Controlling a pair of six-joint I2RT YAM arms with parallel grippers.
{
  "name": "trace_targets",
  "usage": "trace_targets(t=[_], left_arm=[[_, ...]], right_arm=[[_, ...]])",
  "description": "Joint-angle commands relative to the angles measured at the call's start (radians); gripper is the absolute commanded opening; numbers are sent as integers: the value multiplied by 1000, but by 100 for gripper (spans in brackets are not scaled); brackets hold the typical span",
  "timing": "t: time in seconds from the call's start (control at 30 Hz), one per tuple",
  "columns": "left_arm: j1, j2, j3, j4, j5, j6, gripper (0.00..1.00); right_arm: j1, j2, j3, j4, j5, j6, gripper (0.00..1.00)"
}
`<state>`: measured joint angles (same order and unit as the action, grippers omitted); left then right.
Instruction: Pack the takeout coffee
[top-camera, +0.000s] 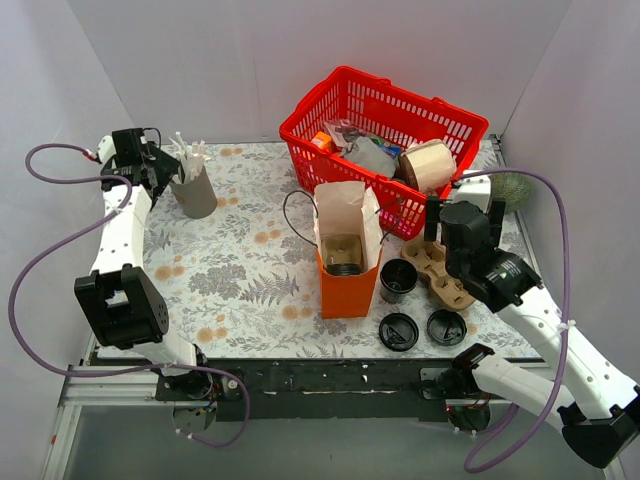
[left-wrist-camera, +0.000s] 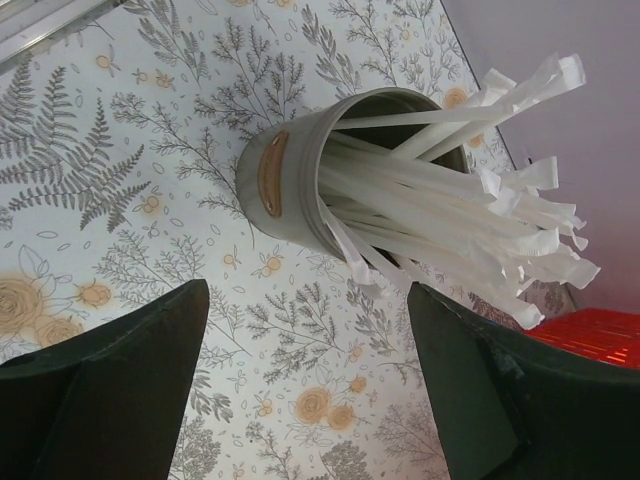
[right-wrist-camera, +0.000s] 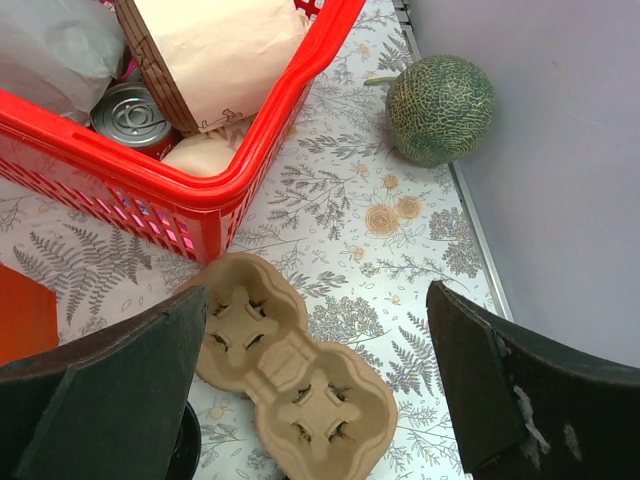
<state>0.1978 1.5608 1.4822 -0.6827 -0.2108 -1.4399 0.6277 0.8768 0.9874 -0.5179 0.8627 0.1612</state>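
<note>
Nearest the arm bases, two loose black lids (top-camera: 398, 331) lie on the counter (top-camera: 240, 290), with an open black cup (top-camera: 398, 281) just behind them. That cup looks like part of the takeout coffee. It stands nearer the right end effector (top-camera: 465, 216) than the orange bag does, and a grab there would take a cup that belongs to the job.

Something round and black appears to stand inside the orange paper bag (top-camera: 347, 290) at mid-counter, the bag's brown inside showing; I cannot tell whether it is a cup. The bag is tall, probably light, and open at the mouth, so a nudge from either arm could tip it and spill what is inside.

The right end effector hangs released, jaws wide with nothing between them, above the cardboard cup carrier (right-wrist-camera: 285, 375) and just beside the red basket (right-wrist-camera: 230, 190). A careless swing could catch the basket's rim or drag the carrier.

Farther off, the left end effector (left-wrist-camera: 308, 300) is likewise released and empty, over the grey holder of wrapped straws (left-wrist-camera: 300, 210). Dropping lower could topple it. A melon (right-wrist-camera: 440, 108) rests in the far right corner.

The counter wears a pale floral print and lies flat. Plain pale walls close it in on three sides.
</note>
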Motion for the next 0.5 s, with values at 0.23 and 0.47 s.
trace_targets(t=[0.23, 0.47], left_arm=[[8, 53, 13, 44, 96, -22, 59], [6, 84, 42, 38, 108, -19, 40]], right_arm=[[-6, -10, -21, 85, 7, -3, 96], [-8, 7, -23, 91, -2, -9, 96]])
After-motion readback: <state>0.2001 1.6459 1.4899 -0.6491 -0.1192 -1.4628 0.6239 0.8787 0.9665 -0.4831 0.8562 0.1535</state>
